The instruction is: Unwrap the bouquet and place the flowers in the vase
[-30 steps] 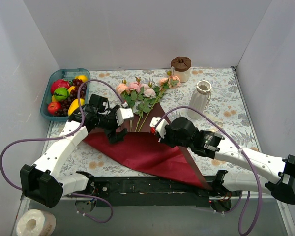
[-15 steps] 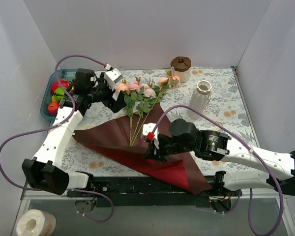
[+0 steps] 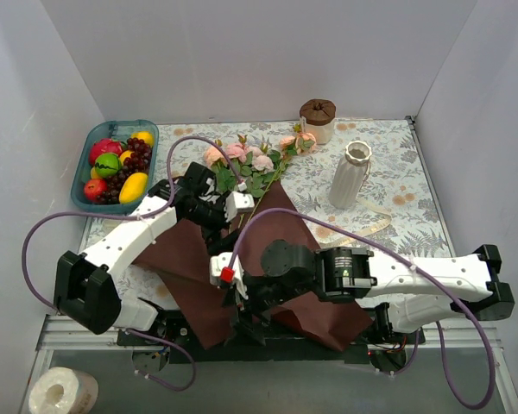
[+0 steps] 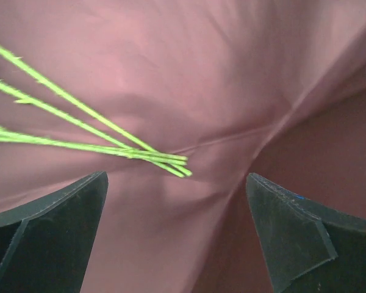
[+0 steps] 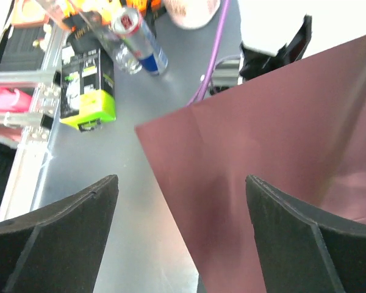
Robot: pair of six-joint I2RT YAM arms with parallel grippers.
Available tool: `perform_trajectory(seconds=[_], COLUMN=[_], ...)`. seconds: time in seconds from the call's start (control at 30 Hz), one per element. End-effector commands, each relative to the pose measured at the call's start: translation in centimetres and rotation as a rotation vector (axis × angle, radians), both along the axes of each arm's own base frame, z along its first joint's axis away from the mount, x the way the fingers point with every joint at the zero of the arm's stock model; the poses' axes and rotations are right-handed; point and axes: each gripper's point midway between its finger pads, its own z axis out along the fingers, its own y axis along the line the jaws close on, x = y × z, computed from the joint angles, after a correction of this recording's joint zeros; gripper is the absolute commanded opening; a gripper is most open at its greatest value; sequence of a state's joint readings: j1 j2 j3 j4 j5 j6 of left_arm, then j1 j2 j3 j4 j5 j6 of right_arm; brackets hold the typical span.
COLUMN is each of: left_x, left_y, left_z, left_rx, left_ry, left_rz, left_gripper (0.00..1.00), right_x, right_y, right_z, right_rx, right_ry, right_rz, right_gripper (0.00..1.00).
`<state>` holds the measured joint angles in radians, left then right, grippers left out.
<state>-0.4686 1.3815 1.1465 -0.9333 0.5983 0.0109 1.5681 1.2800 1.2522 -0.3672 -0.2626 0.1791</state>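
Note:
The flowers (image 3: pixel 249 162), pink and peach roses with green leaves, lie at the back of the table. Their thin green stems (image 4: pixel 104 137) rest on the unfolded maroon paper (image 3: pixel 183 259). My left gripper (image 3: pixel 226 216) hovers open just above the stem ends (image 4: pixel 177 168), and nothing is between its fingers (image 4: pixel 49 232). My right gripper (image 3: pixel 240 310) stands open at the table's near edge over a corner of the paper (image 5: pixel 280 134) that overhangs it, holding nothing. The white ribbed vase (image 3: pixel 350 177) stands upright at the right, apart from both grippers.
A teal tray (image 3: pixel 80 181) of fruit sits at the back left. A cream jar with a brown top (image 3: pixel 318 119) stands behind the flowers. A beige strip (image 3: pixel 363 226) lies near the vase's foot. Boxes and a can (image 5: pixel 140 36) lie on the floor beyond the edge.
My right gripper has dragged the paper left toward the near edge and opened, letting it go. My left gripper has swung from the blooms back over the stem ends, still open.

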Motion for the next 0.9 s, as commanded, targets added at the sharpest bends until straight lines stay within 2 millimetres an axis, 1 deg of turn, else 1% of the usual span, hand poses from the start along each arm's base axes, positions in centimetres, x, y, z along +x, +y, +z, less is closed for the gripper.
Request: perform_trajectory(seconds=[0.0,0.03,0.07,0.1,0.13,0.17,0.2,0.23,0.27,0.3,0.33,0.37,0.4,0.43,0.5,0.53,0.6,0.63,0.67,0.7,0.73,0.77,0.8,0.83,0.87], left_x=[-4.3,-5.5,-5.9,-6.4,-8.1,-8.9,-9.3,-10.7,-11.2,-11.7,-12.1,-12.4,-12.7,-12.9,-12.4,-11.2,-8.9,-7.1,-6.5,-5.7,-4.4,-3.8,-3.1,-1.2,-0.5], left_y=[0.3,0.6,0.8,1.0,1.6,1.9,2.1,2.6,2.7,2.9,2.9,3.3,3.6,3.8,4.3,3.7,2.5,1.4,1.0,0.8,0.4,0.1,0.0,0.2,0.4], left_z=[0.9,0.5,0.9,0.8,0.6,0.6,0.8,0.8,1.0,1.0,0.9,0.3,0.1,0.2,-0.3,0.2,1.4,2.7,2.9,3.2,4.3,4.2,4.2,4.4,4.1], left_rx=[-0.039,-0.043,-0.054,-0.055,-0.056,-0.057,-0.067,-0.068,-0.081,-0.084,-0.080,-0.050,-0.038,-0.029,0.006,-0.001,-0.012,-0.039,-0.041,-0.040,-0.050,-0.053,-0.051,-0.044,-0.036], left_ry=[-0.062,-0.042,-0.095,-0.107,-0.065,-0.072,-0.107,-0.075,-0.073,-0.079,-0.085,-0.091,-0.113,-0.176,-0.236,-0.288,-0.341,-0.388,-0.344,-0.337,-0.362,-0.309,-0.297,-0.324,-0.294], left_rz=[-0.242,-0.274,-0.327,-0.358,-0.399,-0.449,-0.512,-0.549,-0.574,-0.593,-0.614,-0.631,-0.656,-0.705,-0.716,-0.655,-0.529,-0.462,-0.388,-0.345,-0.301,-0.229,-0.179,-0.099,-0.043], left_gripper=[0.96,0.96,0.97,0.97,0.97,0.98,0.98,0.98,0.98,0.98,0.98,0.98,0.98,0.98,0.98,0.98,0.98,0.98,0.98,0.98,0.98,0.98,0.98,0.98,0.98], right_x=[1.2,1.9,2.6,3.4,5.4,6.8,8.7,12.2,13.9,15.6,18.7,19.8,20.8,22.9,24.7,26.7,28.6,30.2,31.1,31.9,33.4,34.3,35.0,36.5,37.0], right_y=[-0.3,-0.9,-1.3,-1.7,-2.5,-2.8,-3.2,-4.1,-4.5,-5.0,-5.8,-6.1,-6.3,-6.9,-7.3,-7.7,-7.9,-7.9,-7.8,-7.7,-7.3,-7.3,-7.2,-6.6,-6.5], right_z=[8.4,10.0,10.7,11.4,12.5,12.5,12.4,12.3,10.5,9.5,8.2,6.9,4.7,3.0,0.5,-1.1,-2.9,-4.9,-5.5,-5.9,-6.8,-7.2,-7.6,-8.3,-9.0], right_rx=[0.234,0.270,0.292,0.312,0.343,0.346,0.338,0.326,0.275,0.243,0.198,0.165,0.121,0.076,0.016,-0.028,-0.079,-0.135,-0.153,-0.168,-0.202,-0.215,-0.234,-0.257,-0.279], right_ry=[-0.032,-0.050,-0.074,-0.093,-0.125,-0.153,-0.180,-0.223,-0.245,-0.240,-0.258,-0.258,-0.240,-0.243,-0.230,-0.199,-0.158,-0.125,-0.116,-0.111,-0.108,-0.109,-0.110,-0.104,-0.090], right_rz=[-0.053,-0.086,-0.112,-0.144,-0.233,-0.286,-0.370,-0.523,-0.586,-0.657,-0.775,-0.815,-0.859,-0.933,-1.004,-1.085,-1.147,-1.200,-1.225,-1.248,-1.277,-1.320,-1.340,-1.363,-1.384], right_gripper=[0.94,0.95,0.95,0.95,0.96,0.96,0.95,0.94,0.93,0.91,0.90,0.89,0.87,0.87,0.86,0.85,0.82,0.81,0.80,0.79,0.78,0.78,0.77,0.76,0.75])
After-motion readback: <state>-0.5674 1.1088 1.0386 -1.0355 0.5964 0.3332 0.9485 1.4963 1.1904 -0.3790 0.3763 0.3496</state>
